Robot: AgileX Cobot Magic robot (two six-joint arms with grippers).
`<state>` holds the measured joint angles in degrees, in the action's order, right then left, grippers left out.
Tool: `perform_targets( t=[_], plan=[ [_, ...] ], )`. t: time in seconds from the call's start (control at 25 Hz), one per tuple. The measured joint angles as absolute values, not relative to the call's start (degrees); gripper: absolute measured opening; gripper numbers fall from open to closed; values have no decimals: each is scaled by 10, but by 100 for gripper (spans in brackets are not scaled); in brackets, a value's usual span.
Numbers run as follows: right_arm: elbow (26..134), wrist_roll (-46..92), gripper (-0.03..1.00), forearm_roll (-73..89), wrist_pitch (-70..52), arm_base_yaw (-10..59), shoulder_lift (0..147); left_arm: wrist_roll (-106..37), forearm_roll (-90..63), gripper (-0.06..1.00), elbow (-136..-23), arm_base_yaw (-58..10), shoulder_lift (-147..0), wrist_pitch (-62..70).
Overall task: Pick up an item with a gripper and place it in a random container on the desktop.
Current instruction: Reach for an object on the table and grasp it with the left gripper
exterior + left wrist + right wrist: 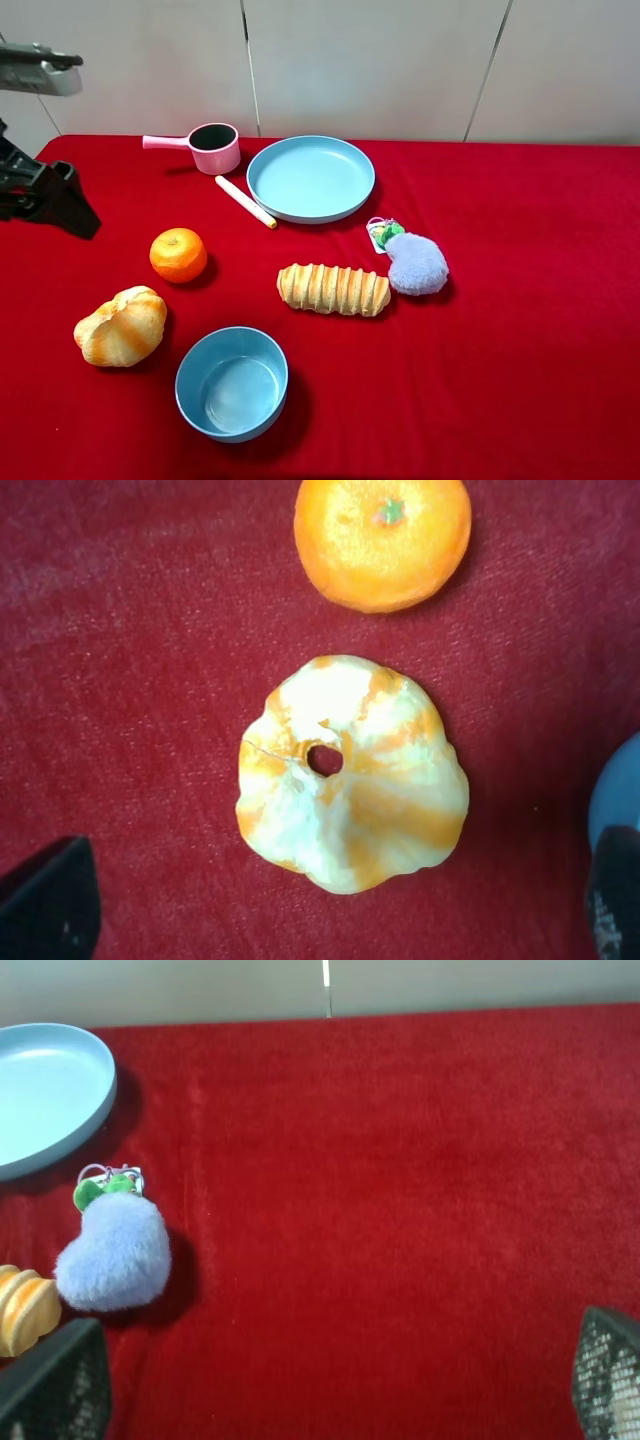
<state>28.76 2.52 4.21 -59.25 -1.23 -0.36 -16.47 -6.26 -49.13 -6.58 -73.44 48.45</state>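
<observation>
The orange mandarin sits on the red desktop, left of centre. The wide light blue plate lies empty at the back middle. My left arm shows at the far left edge, apart from the mandarin. In the left wrist view my left gripper is open and empty, with the mandarin beyond the bread roll. My right gripper is open and empty over bare cloth, with the plate off to one side. The right arm does not show in the high view.
A golden bread roll lies near the front left. A light blue bowl stands at the front. A ridged loaf and a lavender plush lie in the middle. A pink saucepan and a white stick lie by the plate.
</observation>
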Motion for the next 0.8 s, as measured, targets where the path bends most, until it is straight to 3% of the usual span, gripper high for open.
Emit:
perform_targets(
  t=[0.36, 0.8],
  plan=[
    [288, 25, 69, 42, -592, -12, -4, -173, -52, 97, -494, -116, -804, 433],
    [288, 25, 69, 42, -592, -12, -4, -173, -47, 99, -508, -119, -868, 428]
  ],
)
